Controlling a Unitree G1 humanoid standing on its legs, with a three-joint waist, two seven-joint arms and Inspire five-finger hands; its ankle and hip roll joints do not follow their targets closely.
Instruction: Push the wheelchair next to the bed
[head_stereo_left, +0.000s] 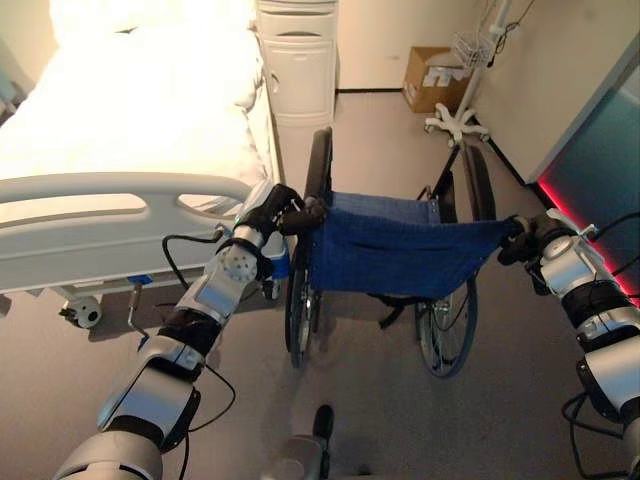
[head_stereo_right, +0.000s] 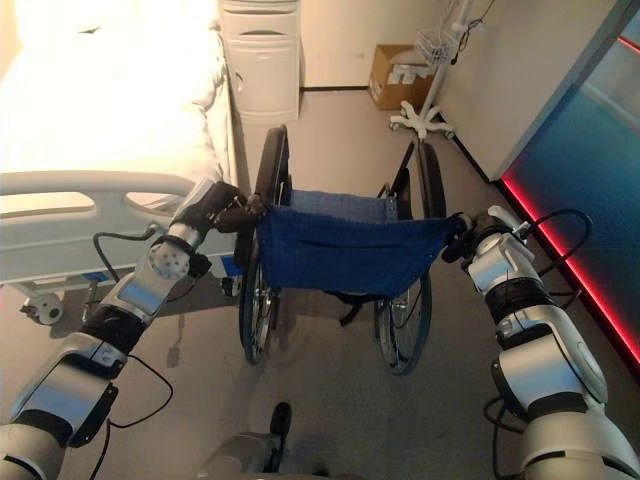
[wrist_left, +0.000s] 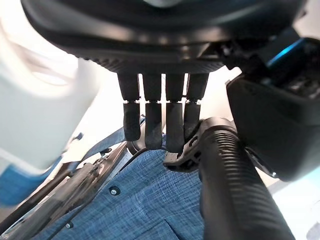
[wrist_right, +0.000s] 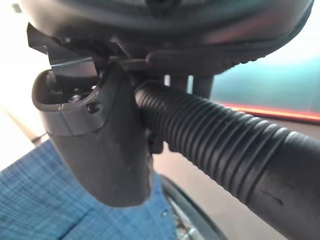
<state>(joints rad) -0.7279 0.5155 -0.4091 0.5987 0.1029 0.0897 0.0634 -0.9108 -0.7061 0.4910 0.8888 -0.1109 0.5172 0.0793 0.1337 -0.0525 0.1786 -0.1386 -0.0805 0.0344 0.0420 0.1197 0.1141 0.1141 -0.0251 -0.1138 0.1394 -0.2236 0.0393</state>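
Grey floor (head_stereo_left: 380, 400); white bed (head_stereo_left: 130, 130) at left with side rail (head_stereo_left: 120, 190), white cabinet (head_stereo_left: 298, 60) and cardboard box (head_stereo_left: 428, 78) behind. Wheelchair (head_stereo_left: 390, 250) with blue seat back stands just beside the bed. Left hand (head_stereo_left: 275, 212) curls round the left ribbed push handle (wrist_left: 235, 190); right hand (head_stereo_left: 528, 238) wraps the right push handle (wrist_right: 220, 145).

You see the wheelchair (head_stereo_left: 390, 270) with a blue woven cloth backrest (head_stereo_left: 400, 250), matt and slightly rough, studded with small snaps. Its push handle (wrist_left: 240, 190) is black ribbed rubber, matt. The bed rail (head_stereo_left: 110, 215) looks like smooth pale plastic, the bedding (head_stereo_left: 140, 110) soft white cloth. The box (head_stereo_left: 432, 78) is brown cardboard.
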